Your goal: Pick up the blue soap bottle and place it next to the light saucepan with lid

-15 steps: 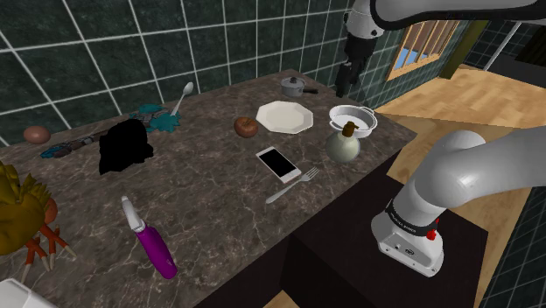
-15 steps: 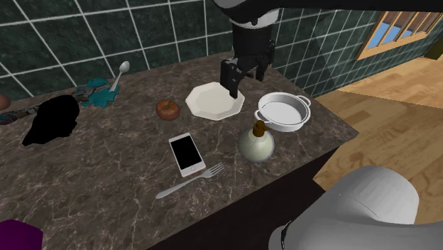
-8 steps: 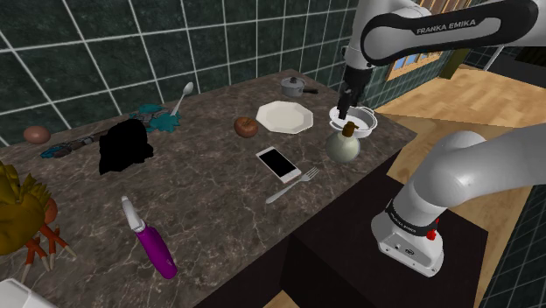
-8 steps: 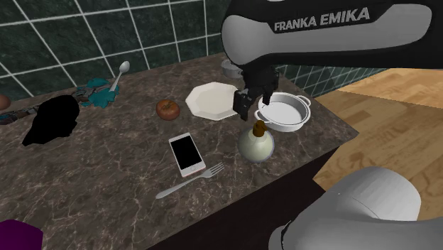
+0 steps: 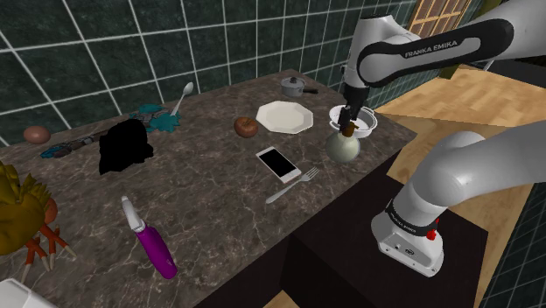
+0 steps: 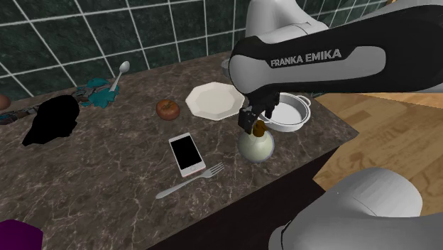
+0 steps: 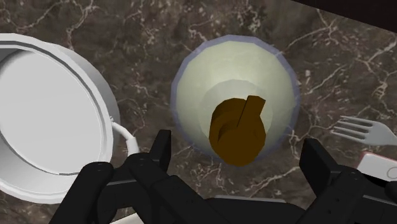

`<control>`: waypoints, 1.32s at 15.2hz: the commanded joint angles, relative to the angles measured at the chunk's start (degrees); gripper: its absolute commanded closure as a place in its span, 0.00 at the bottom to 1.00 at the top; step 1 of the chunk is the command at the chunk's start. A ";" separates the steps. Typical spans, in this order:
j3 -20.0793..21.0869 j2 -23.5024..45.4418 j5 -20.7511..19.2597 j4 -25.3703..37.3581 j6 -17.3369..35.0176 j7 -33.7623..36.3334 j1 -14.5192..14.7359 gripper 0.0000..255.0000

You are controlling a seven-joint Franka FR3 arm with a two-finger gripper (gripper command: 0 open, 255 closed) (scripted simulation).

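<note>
The soap bottle [image 5: 343, 148] [image 6: 256, 146] is drawn pale greenish-white, round-bodied, with a brown pump top. It stands upright near the counter's front corner, beside a white lidless pot [image 5: 354, 118] [image 6: 288, 112]. My gripper [image 5: 349, 116] [image 6: 250, 122] hangs just above the pump, pointing down, and is open. In the wrist view the bottle [image 7: 216, 83] sits between the two spread fingers of the gripper [image 7: 238, 149], which do not touch it. The small grey saucepan with lid [image 5: 293, 85] stands at the back of the counter by the tiled wall.
A white plate [image 5: 284, 116], a reddish fruit [image 5: 246, 126], a phone [image 5: 278, 163] and a fork [image 5: 293, 185] lie on the shoulder view's left of the bottle. A purple spray bottle [image 5: 150, 241] and a black lump [image 5: 124, 144] lie further left. The counter's edge runs close to the bottle.
My gripper has travelled from beside the lidded saucepan at the back, forward past the white pot, and down to just over the bottle's pump. Nothing on the counter moved.
</note>
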 commanded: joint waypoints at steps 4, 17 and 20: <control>-0.25 1.04 -0.30 -1.41 2.47 0.16 -0.10 0.00; -0.25 1.04 -0.31 -1.41 2.47 0.16 -0.11 1.00; -0.16 0.60 -0.19 -0.88 1.51 0.09 -0.07 1.00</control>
